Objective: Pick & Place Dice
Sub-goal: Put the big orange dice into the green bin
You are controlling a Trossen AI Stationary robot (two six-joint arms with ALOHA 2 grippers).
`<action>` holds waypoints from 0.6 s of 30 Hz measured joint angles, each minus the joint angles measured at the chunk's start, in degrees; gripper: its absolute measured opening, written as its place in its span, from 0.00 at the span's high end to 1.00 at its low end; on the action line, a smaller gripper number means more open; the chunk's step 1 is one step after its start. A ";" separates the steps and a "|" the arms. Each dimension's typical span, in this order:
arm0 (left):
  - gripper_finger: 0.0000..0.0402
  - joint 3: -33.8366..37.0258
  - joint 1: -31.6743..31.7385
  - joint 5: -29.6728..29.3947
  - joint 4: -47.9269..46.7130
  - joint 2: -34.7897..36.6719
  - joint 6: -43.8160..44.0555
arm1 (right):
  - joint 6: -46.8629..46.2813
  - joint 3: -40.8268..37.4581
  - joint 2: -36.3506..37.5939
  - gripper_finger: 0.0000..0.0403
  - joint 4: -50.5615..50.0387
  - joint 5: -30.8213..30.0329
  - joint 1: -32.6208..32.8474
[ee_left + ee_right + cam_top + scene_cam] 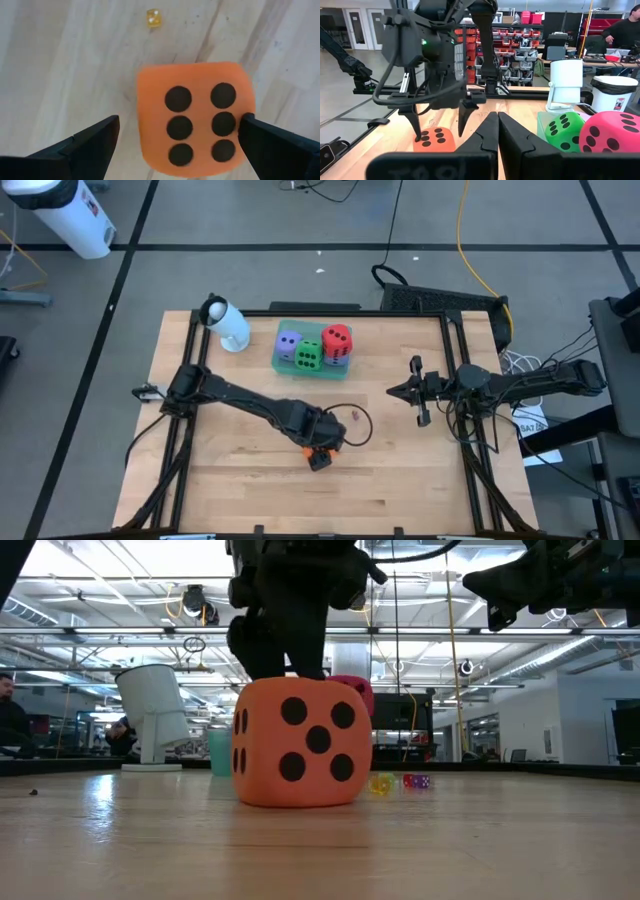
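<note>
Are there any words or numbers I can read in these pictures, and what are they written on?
No words or numbers can be read anywhere.
Raised letters on the right tool, seen in its own wrist view: too blurred to read.
Label on the white bin with black liner: too small to read.
The orange soft dice cube under the open left tool has only black pips, no writing.

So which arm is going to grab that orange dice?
The left. Its open tool hangs directly over the orange dice, fingers either side. The right tool is shut and waits well away, off to the right.
</note>
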State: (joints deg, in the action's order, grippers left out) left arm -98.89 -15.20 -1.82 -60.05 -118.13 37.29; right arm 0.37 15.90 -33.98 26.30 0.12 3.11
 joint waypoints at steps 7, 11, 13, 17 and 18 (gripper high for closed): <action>0.01 -3.17 -1.96 -3.42 -3.21 -0.07 0.84 | 0.05 0.00 0.00 1.00 -0.01 -0.04 0.00; 0.01 -3.50 -2.32 -3.86 -4.12 -0.02 0.76 | -0.08 0.00 0.00 1.00 0.00 -0.04 0.00; 0.01 -3.50 -2.58 -4.58 -4.18 -0.02 0.10 | -0.08 0.00 0.00 1.00 0.00 -0.04 0.00; 0.01 -3.32 -2.97 -6.98 -3.89 0.00 -2.93 | -0.10 0.00 0.00 1.00 0.00 -0.04 0.00; 0.01 -3.30 -2.98 -7.41 -3.94 0.00 -3.35 | -0.10 0.00 0.00 1.00 0.00 -0.04 0.00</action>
State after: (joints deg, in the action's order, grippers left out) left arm -102.19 -18.18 -9.23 -63.99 -118.13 33.94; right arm 0.27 15.90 -33.98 26.30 0.08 3.11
